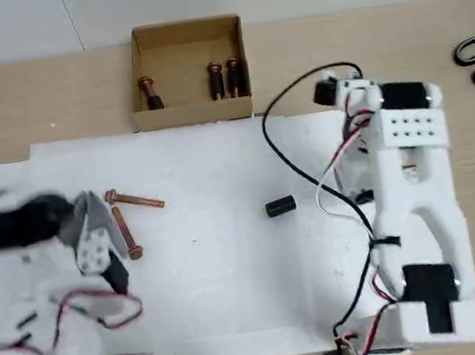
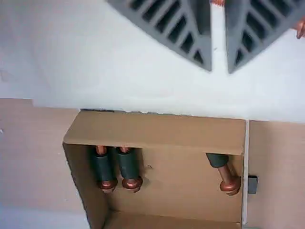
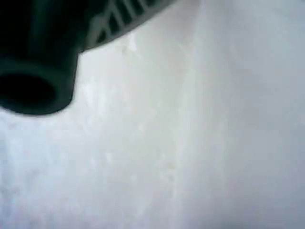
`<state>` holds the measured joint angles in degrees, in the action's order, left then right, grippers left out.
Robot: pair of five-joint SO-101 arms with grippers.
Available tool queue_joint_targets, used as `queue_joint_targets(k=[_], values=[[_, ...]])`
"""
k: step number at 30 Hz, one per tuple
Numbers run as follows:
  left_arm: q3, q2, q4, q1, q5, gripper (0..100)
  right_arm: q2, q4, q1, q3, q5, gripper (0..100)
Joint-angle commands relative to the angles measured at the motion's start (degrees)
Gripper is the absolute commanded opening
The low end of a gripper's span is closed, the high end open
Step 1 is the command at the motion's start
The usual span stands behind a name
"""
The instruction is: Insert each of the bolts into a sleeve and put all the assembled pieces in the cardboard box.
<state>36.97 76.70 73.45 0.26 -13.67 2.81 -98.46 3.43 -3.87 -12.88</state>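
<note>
Currently sleeve (image 1: 281,206) flat on mat (image 1: 233,274) (long axis left-right).

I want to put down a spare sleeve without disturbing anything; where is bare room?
Free: the white mat between the bolts and the black sleeve, and the tabletop left of the cardboard box. Crowded: around the bolts beside the left gripper, and among the right arm's wires.

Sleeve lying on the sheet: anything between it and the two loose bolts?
Nothing. In the high view, the stretch from the sleeve across to the nearer bolt is bare white sheet.
</note>
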Motion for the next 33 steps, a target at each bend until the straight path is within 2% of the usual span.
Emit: queue_joint_targets(k=[1,9,15,23,26,33], values=[[-10.2,-13.0,0.0,0.2,-2.5,1,5.2,1.4,2.3,-3.1,0.5,0.4],[-22.1,-34.4,0.1,0.2,-14.4,1,11.5,5.9,3.3,-14.4,0.7,0.4],[-23.7,-45.8,0.0,-0.1,-22.2,1,17.0,8.8,3.3,-22.3,0.4,0.4],[-23.8,-57.8,-0.4,-0.4,-30.1,1,21.3,8.9,3.5,-25.6,-1.0,0.4],[-23.8,-61.3,-0.4,-0.4,-32.6,1,21.8,8.9,5.5,-25.6,-1.3,0.4],[-23.8,-67.3,-1.7,-7.0,-37.3,1,22.0,6.2,11.8,-25.6,-3.8,0.3]])
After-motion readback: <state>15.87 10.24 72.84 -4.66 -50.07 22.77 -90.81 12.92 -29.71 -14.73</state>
